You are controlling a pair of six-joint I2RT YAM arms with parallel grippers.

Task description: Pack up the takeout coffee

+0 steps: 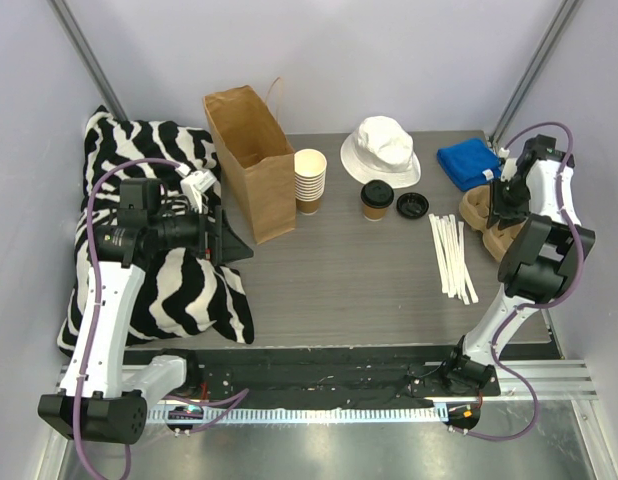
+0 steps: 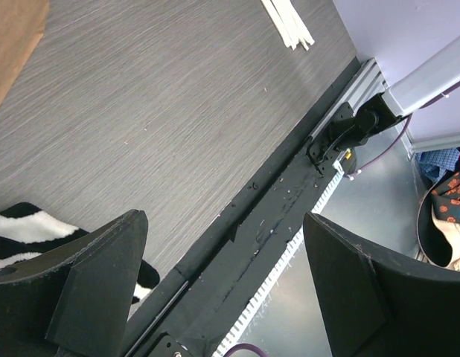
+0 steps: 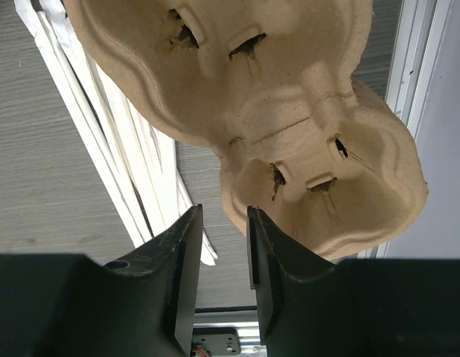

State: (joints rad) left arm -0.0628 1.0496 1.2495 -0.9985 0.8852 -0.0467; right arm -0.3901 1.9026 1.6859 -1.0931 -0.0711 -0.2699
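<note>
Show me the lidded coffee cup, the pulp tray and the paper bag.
lidded coffee cup point(image 1: 377, 191): top external view, on its black lid.
pulp tray point(image 3: 289, 119): right wrist view, on its middle ridge.
paper bag point(image 1: 272, 195): top external view, on its side wall.

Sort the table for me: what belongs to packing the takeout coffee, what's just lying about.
Job: takeout coffee, brown paper bag, likely the pulp cup tray.
Lying about: stacked cups, loose black lid, white hat, blue cloth, white sticks, zebra cushion.
</note>
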